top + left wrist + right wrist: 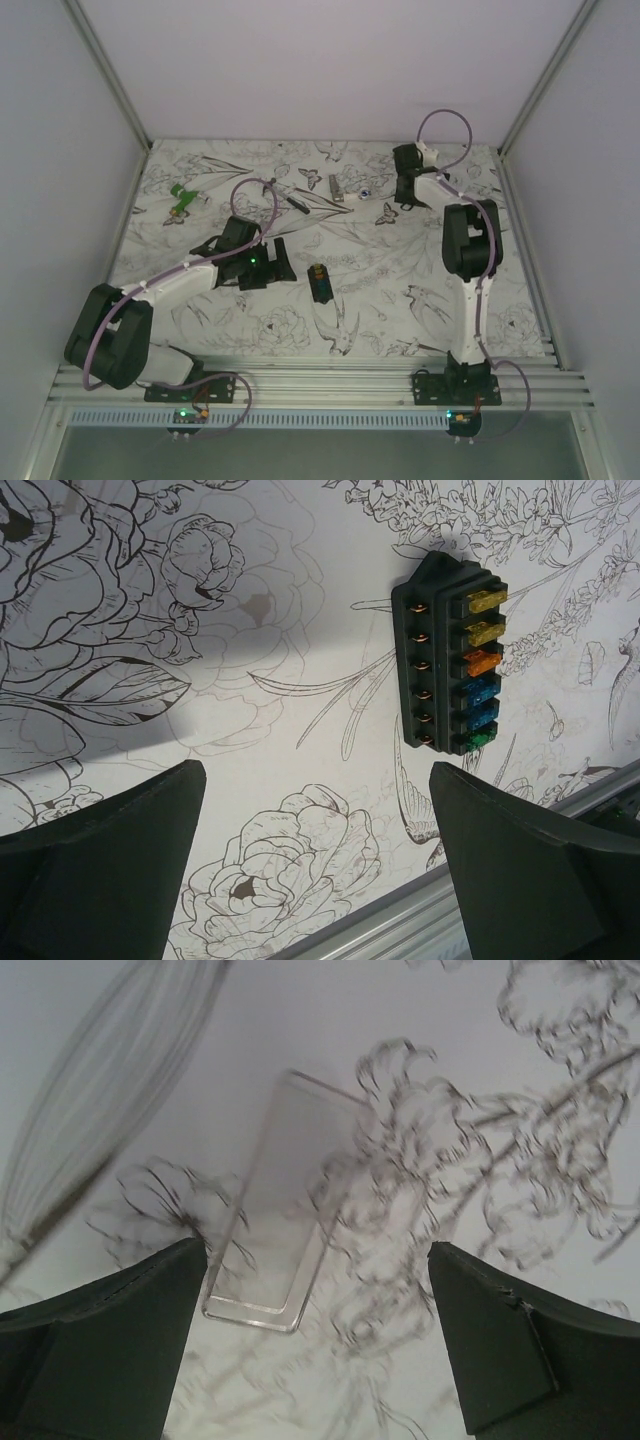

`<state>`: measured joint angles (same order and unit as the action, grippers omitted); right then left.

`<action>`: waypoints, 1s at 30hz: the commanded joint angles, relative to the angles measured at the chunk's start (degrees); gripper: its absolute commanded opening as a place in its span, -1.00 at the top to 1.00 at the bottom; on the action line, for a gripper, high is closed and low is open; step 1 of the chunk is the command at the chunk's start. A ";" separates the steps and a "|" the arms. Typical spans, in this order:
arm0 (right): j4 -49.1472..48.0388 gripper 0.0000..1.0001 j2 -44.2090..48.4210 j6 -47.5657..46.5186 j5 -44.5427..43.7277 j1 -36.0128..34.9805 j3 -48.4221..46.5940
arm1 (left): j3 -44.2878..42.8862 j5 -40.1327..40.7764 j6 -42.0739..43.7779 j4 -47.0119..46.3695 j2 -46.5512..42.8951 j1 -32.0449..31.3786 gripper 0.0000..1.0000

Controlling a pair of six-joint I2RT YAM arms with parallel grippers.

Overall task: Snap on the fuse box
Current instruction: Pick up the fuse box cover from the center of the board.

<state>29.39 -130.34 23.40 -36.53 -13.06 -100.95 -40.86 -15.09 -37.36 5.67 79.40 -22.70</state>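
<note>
- Table (400,300): covered by a white cloth printed with line-drawn flowers and birds, with grey walls at 9, 12 and 3 o'clock.
- Left arm (160,285): reaches from its base at 7 o'clock toward the table's middle.
- Right arm (470,240): stands up from its base at 5 o'clock and reaches toward 1 o'clock.
- Left gripper (318,770): jaws spread wide and holding nothing, with bare cloth between the fingers.
- Right gripper (318,1250): also spread wide and holding nothing. It hangs over a clear cover.
- Fuse box (450,665):
  - It lies flat on the cloth near the table's middle, just beside the left gripper at its 4 o'clock in the top view, and apart from it.
  - In the left wrist view it sits at 1 o'clock, beyond the fingertips.
  - It is a black rectangular body, face up and uncovered.
  - One row holds six blade fuses: two yellow, one orange, two blue, one green.
  - A row of six coppery terminals runs alongside them.
- Clear cover (275,1230): a transparent rectangle flat on the cloth, blurred, with one corner by the finger at 8 o'clock of the right wrist view.
- Green piece (183,198): at 10 o'clock on the table, well apart from the fuse box.
- Dark stick (290,197): thin, lying at 12 o'clock of the left gripper.
</note>
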 commanded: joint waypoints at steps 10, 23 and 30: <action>-3.85 -0.92 6.91 -3.63 16.82 6.55 5.37 | 1.20 -0.11 0.98 1.10 -0.49 0.45 -0.98; -2.24 -0.32 1.04 -7.04 21.46 8.65 -0.73 | 1.10 -0.19 0.94 1.10 -0.27 0.46 -0.98; -1.92 0.18 1.89 -7.07 22.71 8.92 0.65 | 1.41 -0.16 0.73 1.09 -1.07 0.46 -0.98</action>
<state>27.42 -129.16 16.97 -15.33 -4.82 -99.88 -40.25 -15.09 -37.36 5.82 79.40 -22.70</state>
